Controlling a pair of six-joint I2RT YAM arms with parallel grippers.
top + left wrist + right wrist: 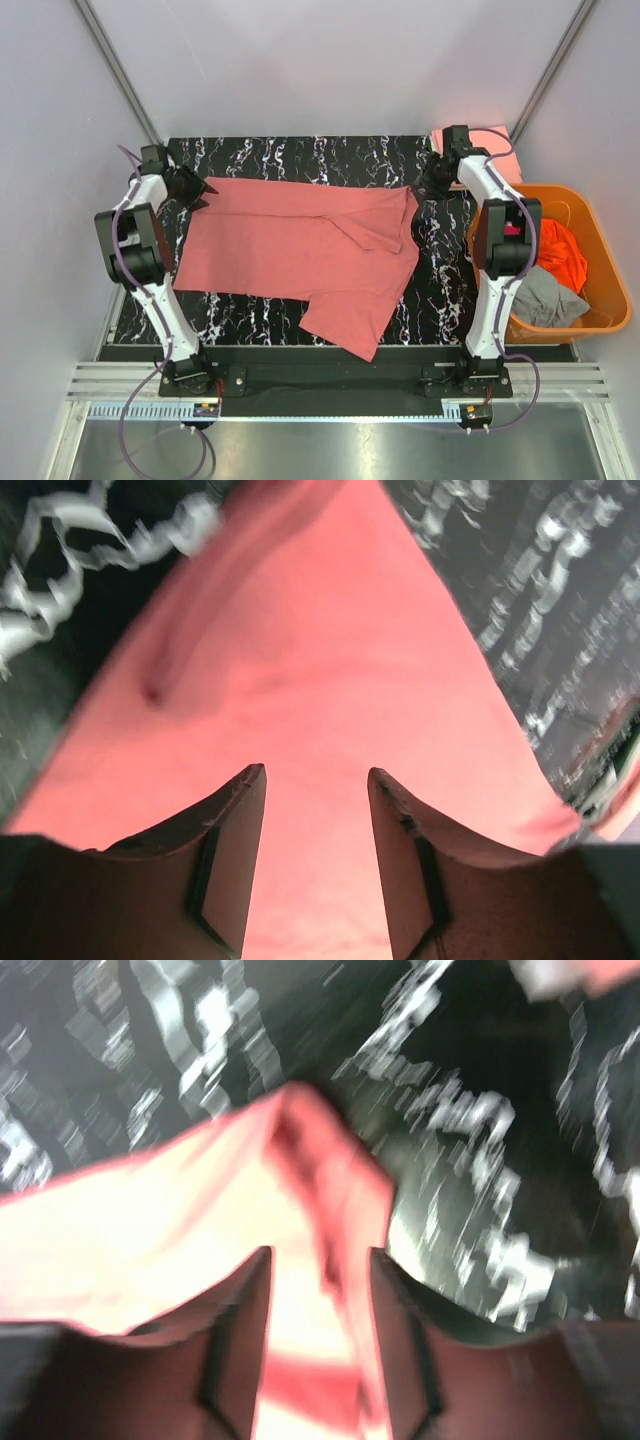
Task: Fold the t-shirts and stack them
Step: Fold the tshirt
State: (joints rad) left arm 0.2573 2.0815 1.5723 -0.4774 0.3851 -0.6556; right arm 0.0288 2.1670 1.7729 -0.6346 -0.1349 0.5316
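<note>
A salmon-pink t-shirt (300, 250) lies spread across the black marbled table (300, 155), with one part folded over near its right end. My left gripper (197, 188) is at the shirt's far left corner. In the left wrist view it (315, 775) is open, with pink cloth (310, 660) under and between the fingers. My right gripper (424, 190) is at the shirt's far right corner. In the blurred right wrist view it (320, 1255) is open over the cloth's edge (300, 1130). A folded paler peach-pink shirt (495, 140) lies at the far right.
A rigid orange basket (600, 310) stands off the table's right side, holding a bright orange shirt (562, 250), a grey shirt (545, 300) and a bit of magenta cloth (512, 231). Grey walls close in the table behind and on both sides.
</note>
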